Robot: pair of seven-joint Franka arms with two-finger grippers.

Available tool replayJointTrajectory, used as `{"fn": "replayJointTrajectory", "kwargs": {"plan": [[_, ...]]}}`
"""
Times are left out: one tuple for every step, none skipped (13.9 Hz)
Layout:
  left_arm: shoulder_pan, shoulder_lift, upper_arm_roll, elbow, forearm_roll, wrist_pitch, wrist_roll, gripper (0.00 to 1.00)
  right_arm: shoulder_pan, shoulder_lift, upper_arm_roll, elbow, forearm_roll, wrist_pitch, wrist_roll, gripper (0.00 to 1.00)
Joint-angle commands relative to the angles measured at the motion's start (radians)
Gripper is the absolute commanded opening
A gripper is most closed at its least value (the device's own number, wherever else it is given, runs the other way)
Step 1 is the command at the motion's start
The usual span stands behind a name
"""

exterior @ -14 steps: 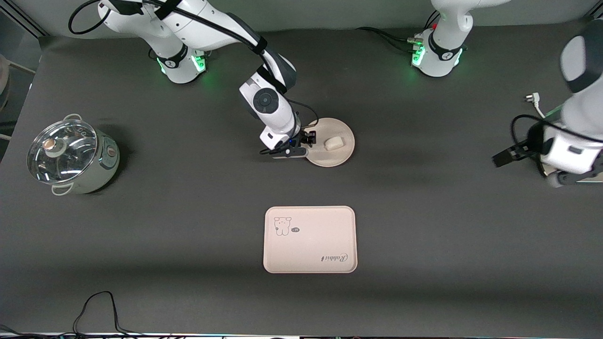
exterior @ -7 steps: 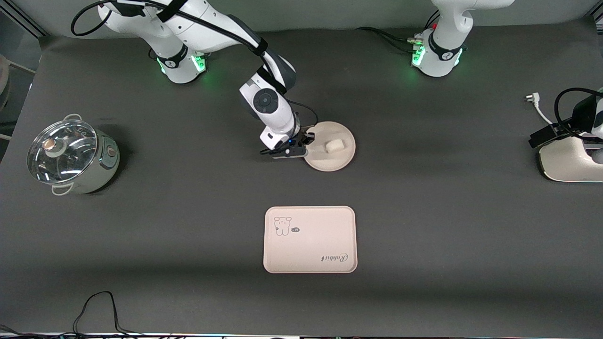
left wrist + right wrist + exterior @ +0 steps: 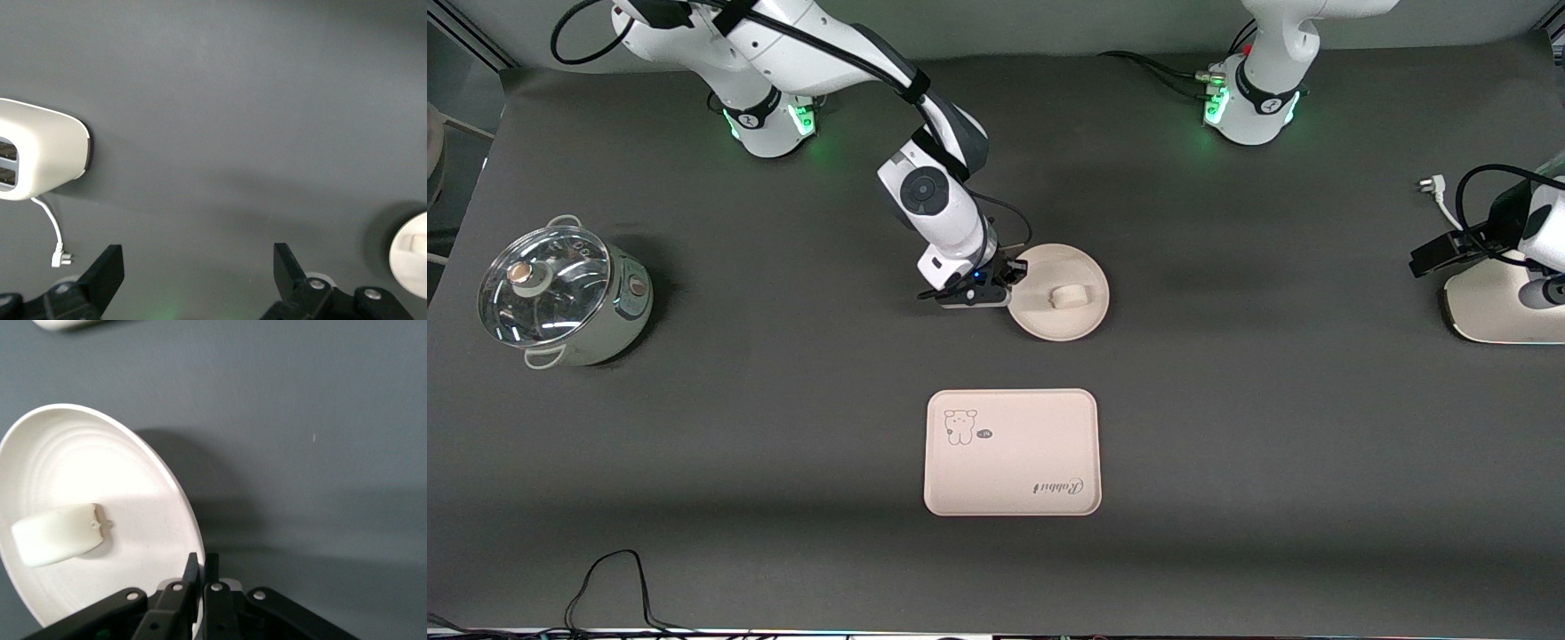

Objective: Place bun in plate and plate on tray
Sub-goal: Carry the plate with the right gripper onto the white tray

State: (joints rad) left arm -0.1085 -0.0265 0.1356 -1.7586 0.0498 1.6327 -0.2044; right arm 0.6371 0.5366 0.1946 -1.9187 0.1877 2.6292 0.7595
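Cream plate (image 3: 1064, 293), mid-worktop, carries the white bun (image 3: 1065, 295); the right gripper (image 3: 1009, 274) pinches its rim toward the right arm's end. The tray (image 3: 1011, 452) lies nearer the front edge. The left gripper (image 3: 193, 267), fingers spread, waits by the left arm's end.

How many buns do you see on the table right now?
1. The bun lies on the plate, which the right gripper pinches at its rim, farther from the front camera than the tray.

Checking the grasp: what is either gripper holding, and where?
The right gripper pinches the plate by its rim; the left gripper holds nothing.
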Motion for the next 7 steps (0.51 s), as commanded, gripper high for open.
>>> {"fn": "replayJointTrajectory", "kwargs": {"plan": [[-0.023,-0.013,0.007,0.004,0.008,-0.037,0.000,1.00,-0.051,-0.041,0.000,0.100,-0.014,-0.136,0.023,0.00],[-0.022,-0.013,0.009,0.004,0.008,-0.039,0.003,1.00,-0.065,-0.041,0.000,0.151,-0.016,-0.182,0.018,0.00],[-0.020,-0.010,0.009,0.002,0.008,-0.042,0.000,1.00,-0.088,-0.040,-0.001,0.205,-0.017,-0.228,0.006,0.00],[-0.017,-0.009,0.009,0.002,0.010,-0.050,0.000,1.00,-0.115,-0.035,-0.007,0.258,-0.016,-0.263,-0.037,0.00],[-0.016,-0.010,0.007,0.004,0.010,-0.054,-0.001,1.00,-0.138,-0.030,-0.017,0.307,-0.016,-0.296,-0.086,0.00],[-0.017,-0.010,0.007,0.002,0.010,-0.057,-0.001,1.00,-0.166,-0.026,-0.024,0.358,-0.010,-0.322,-0.121,0.00],[-0.016,-0.012,0.007,0.004,0.010,-0.060,-0.003,1.00,-0.190,-0.011,-0.026,0.412,-0.005,-0.346,-0.146,0.00]]}}
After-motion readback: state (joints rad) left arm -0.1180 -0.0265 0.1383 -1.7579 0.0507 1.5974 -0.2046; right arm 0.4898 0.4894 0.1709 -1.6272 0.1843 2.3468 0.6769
